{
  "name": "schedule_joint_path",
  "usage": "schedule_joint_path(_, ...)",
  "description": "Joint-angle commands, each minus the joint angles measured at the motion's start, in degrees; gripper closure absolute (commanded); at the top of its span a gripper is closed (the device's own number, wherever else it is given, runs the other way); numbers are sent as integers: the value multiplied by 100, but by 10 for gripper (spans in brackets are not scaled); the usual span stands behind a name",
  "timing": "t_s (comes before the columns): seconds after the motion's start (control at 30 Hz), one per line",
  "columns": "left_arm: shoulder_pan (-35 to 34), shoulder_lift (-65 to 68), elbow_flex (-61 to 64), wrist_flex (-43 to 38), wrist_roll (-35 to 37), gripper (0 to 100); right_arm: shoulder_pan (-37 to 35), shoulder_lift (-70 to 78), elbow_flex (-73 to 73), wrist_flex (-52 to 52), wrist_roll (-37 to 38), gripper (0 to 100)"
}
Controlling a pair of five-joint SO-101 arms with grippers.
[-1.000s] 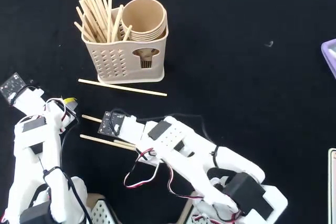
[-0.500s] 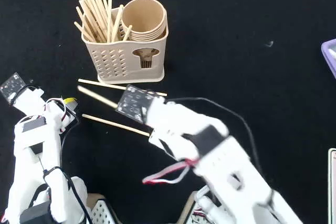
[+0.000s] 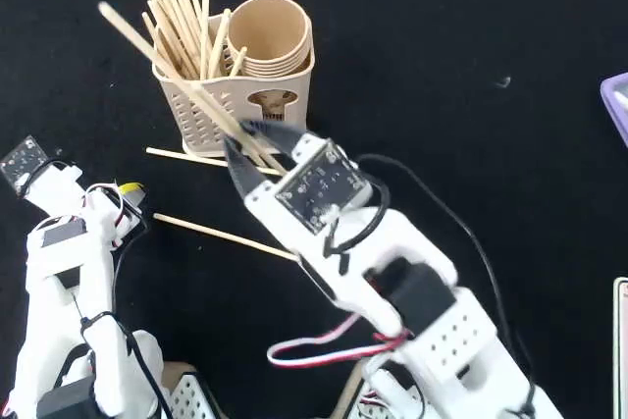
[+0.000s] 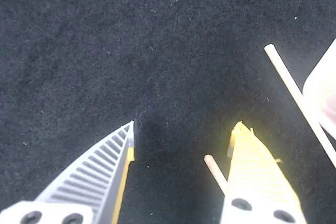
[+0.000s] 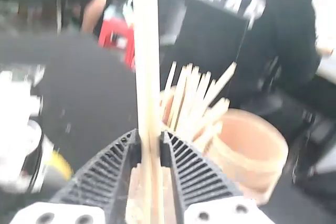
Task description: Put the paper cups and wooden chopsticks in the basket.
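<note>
A perforated beige basket (image 3: pixel 235 110) stands at the back left of the black table and holds stacked paper cups (image 3: pixel 270 36) and a bundle of wooden chopsticks (image 3: pixel 182 26). My right gripper (image 3: pixel 260 152) hovers just in front of the basket, shut on two long chopsticks (image 3: pixel 167 61) that slant up across the basket's front. In the right wrist view the two held chopsticks rise from the right gripper (image 5: pixel 150 148), with the bundle (image 5: pixel 197 98) and a cup (image 5: pixel 247 150) behind. My left gripper (image 4: pixel 184 135) is open low over the cloth, a chopstick end (image 4: pixel 212 169) beside its yellow finger.
Two loose chopsticks lie on the table: one (image 3: pixel 226 235) between the arms, another (image 3: pixel 186 156) at the basket's foot, partly under the right gripper. A purple object (image 3: pixel 616 105) sits at the right edge. The left arm (image 3: pixel 69 282) stands at the front left.
My right gripper has picked two chopsticks up off the table and swung them up and back toward the basket. The left arm has stayed still.
</note>
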Motion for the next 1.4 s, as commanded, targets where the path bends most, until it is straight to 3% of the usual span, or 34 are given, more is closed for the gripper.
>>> schedule_joint_path(0.0,22,-88,-66,-105,26,713,-53,505,-541,-1257,-53,988)
schedule_joint_path(0.23,31,-88,-75,-114,26,713,-53,1921,-2088,-1758,-62,987)
schedule_joint_path(0.43,22,-88,-75,-114,26,713,-9,3143,-3574,-1741,-782,987)
schedule_joint_path(0.57,13,-88,-75,-114,26,713,-9,3899,-4136,-1767,-862,987)
schedule_joint_path(0.93,40,-88,-75,-114,26,713,545,5481,-4286,-1776,-853,987)
schedule_joint_path(1.37,40,-88,-75,-114,18,713,360,5789,-3802,-1776,-888,986)
